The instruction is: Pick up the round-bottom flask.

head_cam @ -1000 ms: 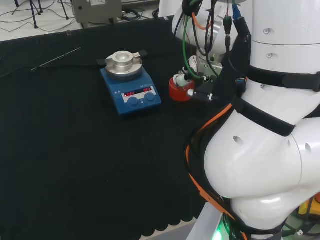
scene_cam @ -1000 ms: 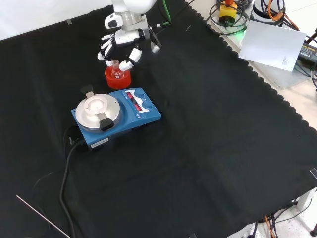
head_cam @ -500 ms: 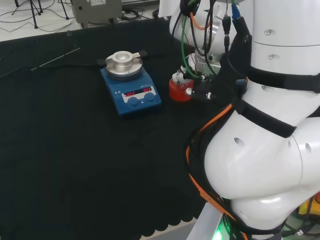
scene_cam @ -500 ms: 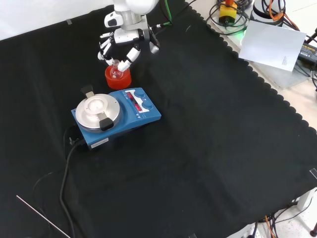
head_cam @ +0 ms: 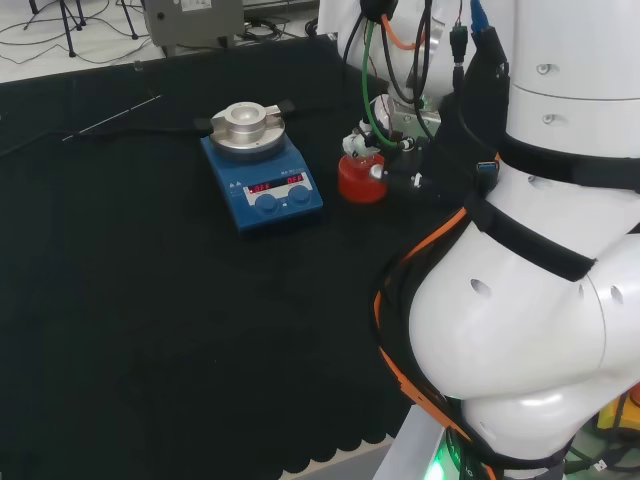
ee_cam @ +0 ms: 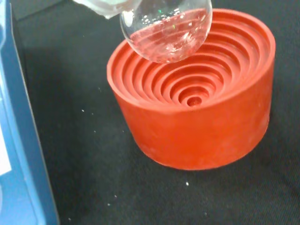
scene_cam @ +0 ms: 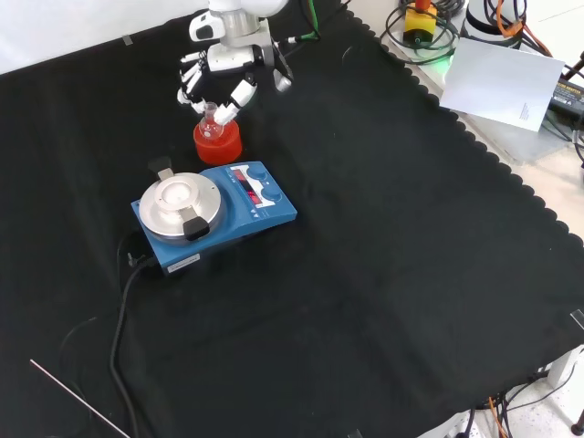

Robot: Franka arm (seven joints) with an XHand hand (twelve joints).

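A clear round-bottom flask (ee_cam: 166,28) hangs just above a red ribbed ring stand (ee_cam: 197,103), its bulb clear of the stand's grooves. In the front view the black and white hand (scene_cam: 224,78) comes in from the top, its fingers curled round the neck of the flask (scene_cam: 211,120) over the stand (scene_cam: 217,146). The head view shows the hand (head_cam: 372,140) close beside the arm's white links, above the stand (head_cam: 360,185).
A blue hotplate stirrer (scene_cam: 214,214) with a round metal top stands just in front of the stand in the front view, its cable (scene_cam: 119,319) trailing toward the near left. A thin rod (scene_cam: 78,397) lies at the near left. A white sheet (scene_cam: 506,82) lies off the cloth's scalloped edge.
The hand has risen a little with the flask in it, and the bulb has come up out of the red stand. The stand and hotplate have stayed put.
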